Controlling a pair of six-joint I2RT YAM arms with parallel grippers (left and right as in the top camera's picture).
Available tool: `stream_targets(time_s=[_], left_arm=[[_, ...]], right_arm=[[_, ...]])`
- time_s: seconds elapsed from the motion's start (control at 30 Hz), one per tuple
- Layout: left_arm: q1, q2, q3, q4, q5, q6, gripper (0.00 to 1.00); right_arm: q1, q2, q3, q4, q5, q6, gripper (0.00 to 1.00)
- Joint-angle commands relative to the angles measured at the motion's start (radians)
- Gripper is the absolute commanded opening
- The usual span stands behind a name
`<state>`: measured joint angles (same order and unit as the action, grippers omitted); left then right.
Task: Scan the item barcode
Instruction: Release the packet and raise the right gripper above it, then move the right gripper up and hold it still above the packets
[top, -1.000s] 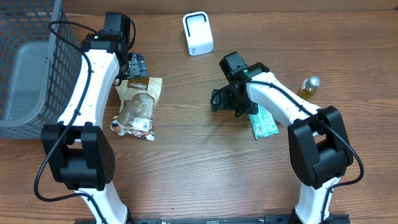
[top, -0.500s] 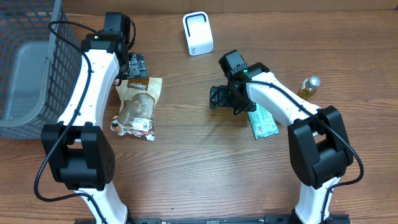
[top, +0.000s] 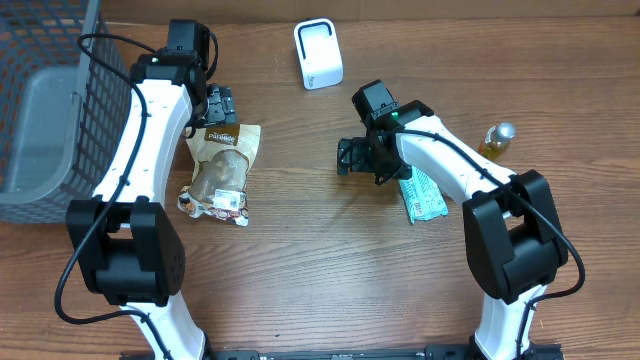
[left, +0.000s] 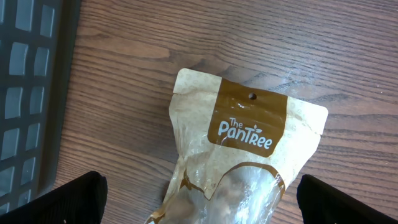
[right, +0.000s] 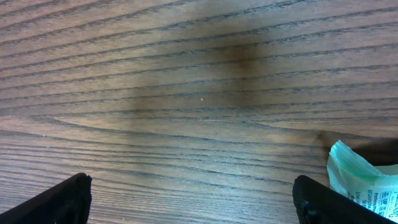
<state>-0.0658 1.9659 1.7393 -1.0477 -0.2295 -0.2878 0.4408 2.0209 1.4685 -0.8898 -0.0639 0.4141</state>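
A brown and clear snack bag (top: 222, 170) printed "The PanTree" lies flat on the wooden table, left of centre. My left gripper (top: 220, 105) hovers open over its top end. In the left wrist view the bag (left: 249, 143) runs down between the two black fingertips (left: 74, 199), untouched. A white scanner (top: 318, 53) stands at the back centre. My right gripper (top: 360, 160) is open over bare wood, just left of a green packet (top: 422, 195). The right wrist view has that packet (right: 364, 180) at its right edge beside one fingertip. No barcode can be made out.
A dark wire basket (top: 45, 100) holding a grey bin fills the far left; its mesh (left: 31, 93) shows close to the left gripper. A small amber bottle (top: 497, 140) stands at the right.
My right gripper has barely moved. The left arm and the bag have not moved.
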Motion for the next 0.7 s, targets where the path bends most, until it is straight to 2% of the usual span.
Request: stream_targets(time_s=[0.0,0.07,0.23,0.37,0.67], left_arm=[[-0.007,-0.004,0.012,0.002,-0.013,0.0,0.99],[-0.007,-0.004,0.012,0.002,-0.013,0.0,0.99],[-0.007,-0.004,0.012,0.002,-0.013,0.0,1.0],[-0.007,-0.004,0.012,0.002,-0.013,0.0,1.0],[-0.007,-0.004,0.012,0.002,-0.013,0.0,1.0]], right_arm=[[0.003,-0.003,0.02,0.009,-0.003,-0.008,1.0],[-0.001,-0.009,0.032,0.018,0.018,-0.03,1.0],[-0.011,-0.066,0.13,-0.134,0.021,-0.031,1.0],[-0.011,-0.146,0.183,-0.214,0.103,-0.031,1.0],[-0.011,-0.237,0.188,-0.275,0.141,-0.03,1.0]])
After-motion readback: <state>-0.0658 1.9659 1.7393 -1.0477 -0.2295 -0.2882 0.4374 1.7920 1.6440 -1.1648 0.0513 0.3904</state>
